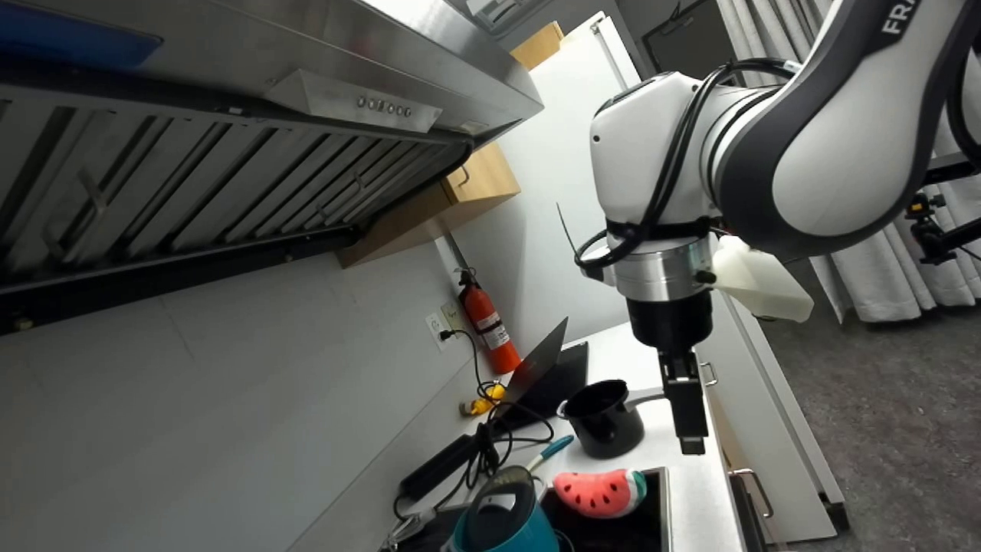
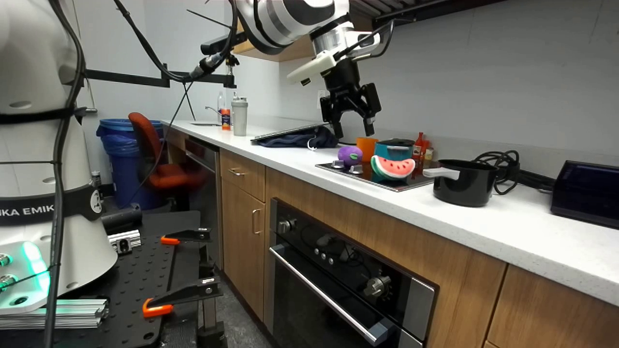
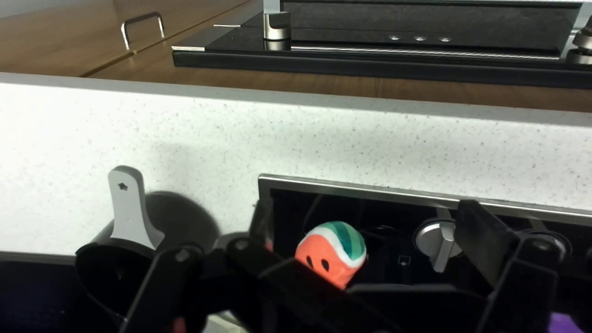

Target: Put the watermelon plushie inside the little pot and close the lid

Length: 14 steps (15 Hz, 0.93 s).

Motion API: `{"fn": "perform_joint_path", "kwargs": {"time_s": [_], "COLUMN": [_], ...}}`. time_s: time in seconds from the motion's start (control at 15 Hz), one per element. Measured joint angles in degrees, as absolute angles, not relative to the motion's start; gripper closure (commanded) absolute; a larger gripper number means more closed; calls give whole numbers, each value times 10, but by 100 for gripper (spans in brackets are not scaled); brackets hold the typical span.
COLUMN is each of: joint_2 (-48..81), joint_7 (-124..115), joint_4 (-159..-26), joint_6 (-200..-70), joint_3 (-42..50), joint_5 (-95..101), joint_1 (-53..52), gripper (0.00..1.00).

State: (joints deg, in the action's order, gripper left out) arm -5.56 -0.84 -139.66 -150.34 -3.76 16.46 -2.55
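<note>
The watermelon plushie (image 1: 599, 494) is a red-pink slice with dark seeds and a green rind. It rests on the black cooktop in both exterior views (image 2: 394, 167), and its rind end shows between my fingers in the wrist view (image 3: 330, 249). The little pot (image 1: 609, 429) is black with a pale handle and stands on the counter beside the cooktop, with its top uncovered (image 2: 464, 188). It is partly hidden by my gripper in the wrist view (image 3: 108, 270). My gripper (image 2: 354, 131) is open and empty, well above the cooktop. A dark lid (image 1: 502, 506) lies on the teal vessel.
The teal vessel (image 2: 394, 152) stands behind the plushie. A purple plushie (image 2: 350, 155), an orange cup (image 2: 366, 147) and red bottles (image 2: 419, 145) are near it. Cables (image 2: 505, 166) and a dark laptop (image 2: 587, 193) lie beyond the pot. A range hood (image 1: 230, 153) hangs above.
</note>
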Motion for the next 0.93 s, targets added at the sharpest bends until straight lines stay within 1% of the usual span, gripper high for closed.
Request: {"fn": "perform_joint_path", "kwargs": {"time_s": [0.27, 0.93], "joint_2": [-16, 113], "joint_7": [-7, -69], "joint_4": [-1378, -1283], "joint_6": [-1524, -1633], "joint_3": [-39, -19], "joint_5": [165, 176], "joint_1": [-27, -28], "gripper": [0, 0]}}
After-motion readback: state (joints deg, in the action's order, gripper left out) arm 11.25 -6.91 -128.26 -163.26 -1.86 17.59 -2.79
